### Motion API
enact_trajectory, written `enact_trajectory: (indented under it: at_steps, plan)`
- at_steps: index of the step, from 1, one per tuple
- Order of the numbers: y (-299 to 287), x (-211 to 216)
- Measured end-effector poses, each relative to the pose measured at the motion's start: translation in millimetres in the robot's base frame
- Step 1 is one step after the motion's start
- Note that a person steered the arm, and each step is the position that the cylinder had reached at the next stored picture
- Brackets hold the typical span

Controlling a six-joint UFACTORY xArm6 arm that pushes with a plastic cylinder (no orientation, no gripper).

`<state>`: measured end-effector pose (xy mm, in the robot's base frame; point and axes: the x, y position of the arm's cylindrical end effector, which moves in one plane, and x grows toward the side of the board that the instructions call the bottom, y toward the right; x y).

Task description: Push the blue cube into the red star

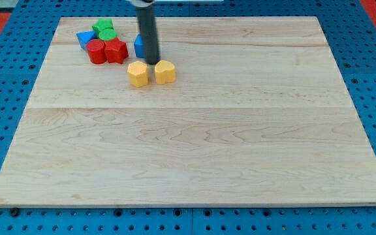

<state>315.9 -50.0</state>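
The wooden worktop (194, 130) lay on a blue perforated base (8, 72), and all blocks sat near the view's top left corner of it. The arm carried no pincer, so there was no wide or narrow state to tell; it ended in a dark rod (147, 29) that came down from the view's top edge. My tip (153, 62) stood on the board just at the view's right of the blue cube (138, 46), and it seemed to touch that cube, though the rod hid most of the cube's right side, so I could not tell this for sure. Only a narrow blue part of the cube showed at the view's left of the rod.

The red star (116, 50) lay at the view's left of the blue cube, near it but with a small gap of bare wood between them. A red round block (96, 51) touched the star on its left side. Above these 2 red blocks were 2 green blocks (104, 29), close together, whose shapes I could not make out well. A second blue block (84, 39), with a slanted shape, sat at the far left of the group.

Below the tip, 2 yellow blocks stood side by side: 1 yellow block (138, 74) at the view's left and another yellow block (165, 71) at the view's right. The tip was just above the gap between them.
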Motion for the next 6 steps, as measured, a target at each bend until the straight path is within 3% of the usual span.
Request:
enact_trajectory:
  at_steps: [1, 3, 4, 5, 6]
  plan:
    - [20, -32]
    - [-72, -44]
    - [10, -57]
    - [108, -34]
    - [113, 2]
